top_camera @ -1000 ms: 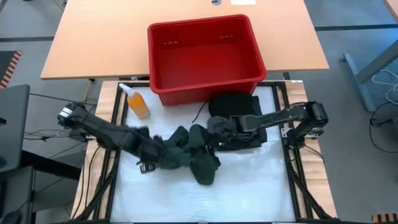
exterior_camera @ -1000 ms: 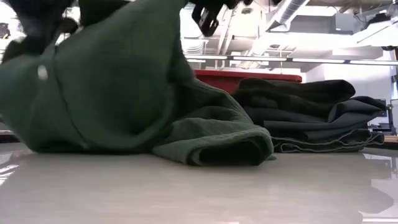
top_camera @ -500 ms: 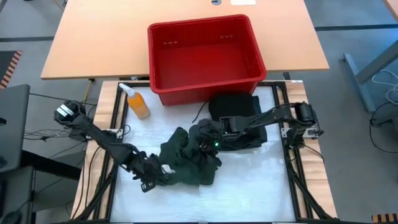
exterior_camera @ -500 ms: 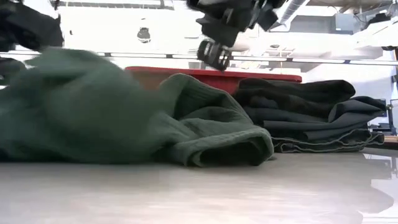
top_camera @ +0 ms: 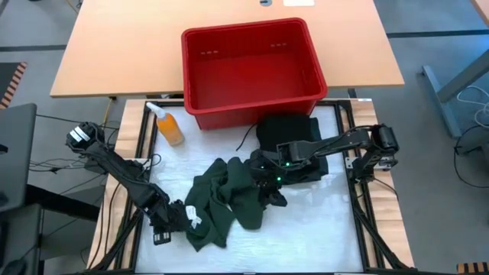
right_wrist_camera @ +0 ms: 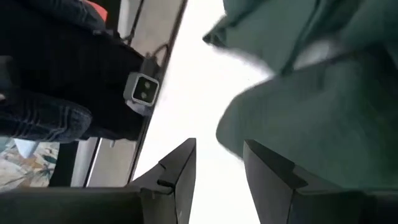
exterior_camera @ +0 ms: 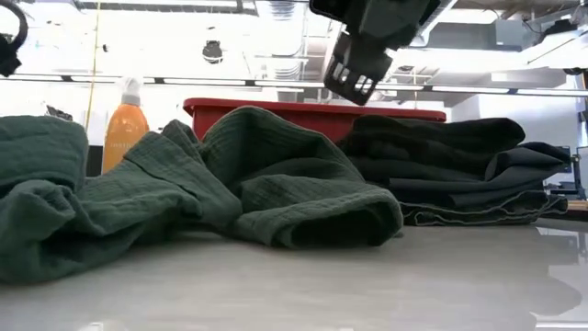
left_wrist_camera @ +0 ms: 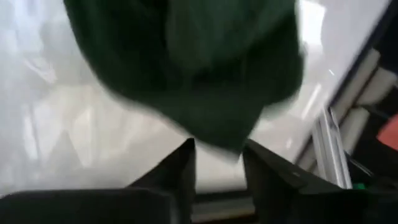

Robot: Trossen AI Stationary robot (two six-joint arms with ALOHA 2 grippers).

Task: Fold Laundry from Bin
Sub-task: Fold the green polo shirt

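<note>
The dark green shirt [top_camera: 225, 200] lies crumpled on the white table top, its folds bunched up in the low view [exterior_camera: 230, 184]. My left gripper [top_camera: 177, 220] is open at the shirt's near-left edge, and the cloth [left_wrist_camera: 205, 74] lies just past its fingertips [left_wrist_camera: 217, 152]. My right gripper [top_camera: 269, 186] is open and hangs above the shirt's right side [exterior_camera: 354, 78], with bare table between its fingers [right_wrist_camera: 219, 152]. A stack of folded dark laundry [top_camera: 290, 145] rests on the table in front of the red bin [top_camera: 252, 65]. My left gripper stands with its open fingertips at the shirt's edge [left_wrist_camera: 217, 140]. I cannot tell whether they touch the cloth.
An orange bottle [top_camera: 170, 126] stands at the table's far left, beside the bin. Black frame rails [top_camera: 359, 206] run along the left and right table edges. Bare white table top [top_camera: 306, 237] lies along the near edge.
Both grippers have let go of the green shirt. It was held up off the table and has dropped into a low crumpled heap. My left gripper has drawn back toward the table's near-left corner. My right gripper has shifted slightly toward the near edge, above the cloth.
</note>
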